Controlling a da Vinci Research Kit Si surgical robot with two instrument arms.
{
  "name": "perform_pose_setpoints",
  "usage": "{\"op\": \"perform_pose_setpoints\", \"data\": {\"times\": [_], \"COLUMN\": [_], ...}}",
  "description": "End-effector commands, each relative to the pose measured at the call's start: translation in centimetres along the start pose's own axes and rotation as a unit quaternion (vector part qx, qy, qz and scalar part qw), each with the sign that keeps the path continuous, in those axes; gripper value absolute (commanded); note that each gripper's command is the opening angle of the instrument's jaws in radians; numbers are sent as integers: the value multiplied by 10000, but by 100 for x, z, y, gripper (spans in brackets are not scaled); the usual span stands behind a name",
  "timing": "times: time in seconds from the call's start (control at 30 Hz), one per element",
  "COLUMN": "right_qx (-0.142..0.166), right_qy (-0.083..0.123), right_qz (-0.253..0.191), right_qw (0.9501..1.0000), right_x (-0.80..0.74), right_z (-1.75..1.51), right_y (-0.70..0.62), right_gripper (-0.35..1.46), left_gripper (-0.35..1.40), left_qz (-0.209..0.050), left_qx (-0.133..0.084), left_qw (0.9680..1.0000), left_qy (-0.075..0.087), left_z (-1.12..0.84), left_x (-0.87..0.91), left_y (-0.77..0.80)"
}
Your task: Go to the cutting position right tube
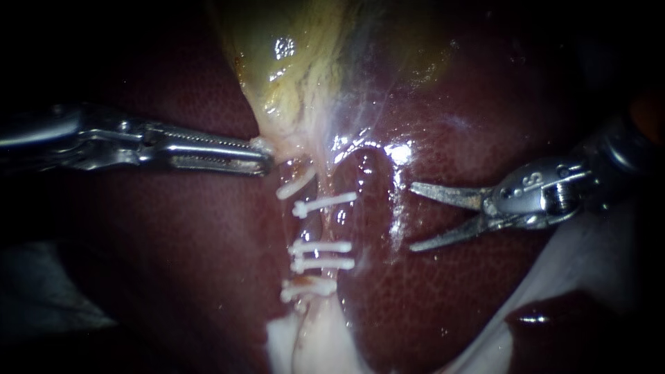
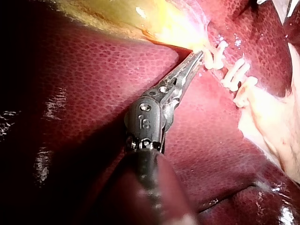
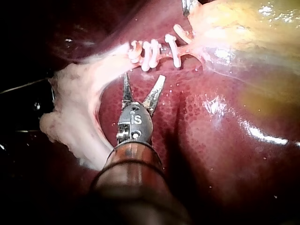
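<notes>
Approach is only part made — my right instrument [image 1: 413,216] hangs over the liver [image 1: 485,305] with its two blades spread wide and nothing between them, and the clips [image 1: 322,255] on the tubes [image 1: 312,225] lie ahead of its tips, near but apart. My left instrument [image 1: 263,161] has its jaws closed on pale tissue [image 1: 291,142] just under the gallbladder [image 1: 291,62]. Left to do, I judge: bring the open blades forward around the bare stretch between clips — which strand is the right tube I cannot tell.
</notes>
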Motion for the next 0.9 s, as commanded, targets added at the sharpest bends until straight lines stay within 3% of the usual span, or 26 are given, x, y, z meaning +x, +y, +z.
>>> {"op": "perform_pose_setpoints", "data": {"times": [0.03,0.23,0.37,0.43,0.6,0.77,0.9], "right_qx": [7,46,218,325,749,1005,1217], "right_qy": [3,14,50,100,255,267,245], "right_qz": [1,4,5,-31,395,754,1026], "right_qw": [10000,10000,9998,9994,9961,9917,9870], "right_x": [0,1,4,5,2,-13,-27], "right_z": [0,1,9,18,56,98,119], "right_y": [0,0,-2,-4,-13,-17,-10], "right_gripper": [143,143,143,143,143,143,143], "left_gripper": [-35,-35,-35,-35,-35,-35,-35], "left_qz": [-6,-108,-31,-11,-12,20,21], "left_qx": [-11,-30,-31,-33,-34,-36,-35], "left_qw": [10000,9999,10000,10000,10000,10000,10000], "left_qy": [-2,-2,72,87,87,86,86], "left_z": [-4,-36,-53,-56,-57,-57,-57], "left_x": [2,27,40,43,45,45,44], "left_y": [1,15,28,33,41,41,41]}}
